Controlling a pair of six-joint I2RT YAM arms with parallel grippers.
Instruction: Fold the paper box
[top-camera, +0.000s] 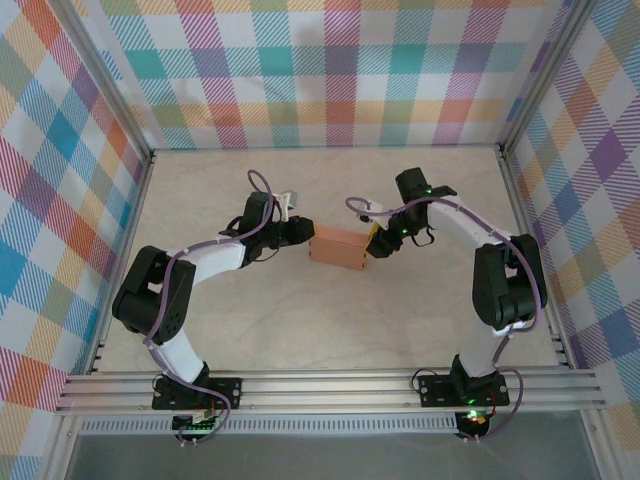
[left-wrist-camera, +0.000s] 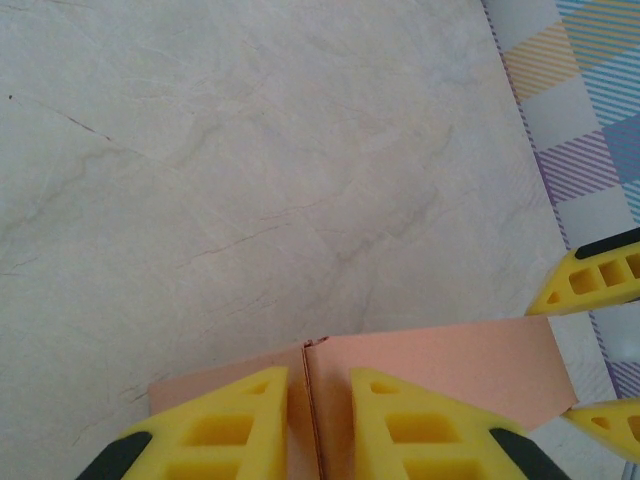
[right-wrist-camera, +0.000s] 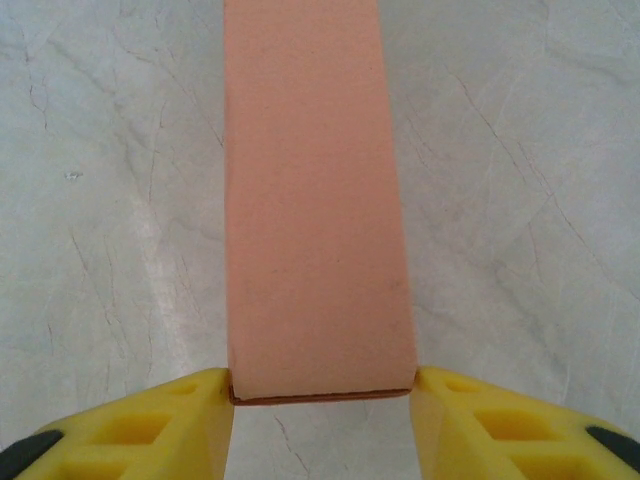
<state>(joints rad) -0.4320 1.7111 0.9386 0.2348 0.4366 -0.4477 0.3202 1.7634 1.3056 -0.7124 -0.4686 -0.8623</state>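
- the paper box was seen in the middle of the table, between the two arms.
- it was already shaped like a small flat box, not a flat sheet, so most of the folding looked done.
- the left gripper was placed at the left end of the box.
- in the left wrist view its yellow fingers were held very near each other, with a thin card edge in the small gap.
- that edge lay between them, not pinched, at a spot where two flaps met.
- the right gripper was placed at the right end of the box.
- in the right wrist view its jaws were set about half open, with the end of the box between them.
- both of its fingers were seen touching the sides of the box, so the box seemed to be held there.
- what was left was judged to be small: the end flaps may need to be pushed in and pressed shut.
- whether the ends were fully closed could not be told.
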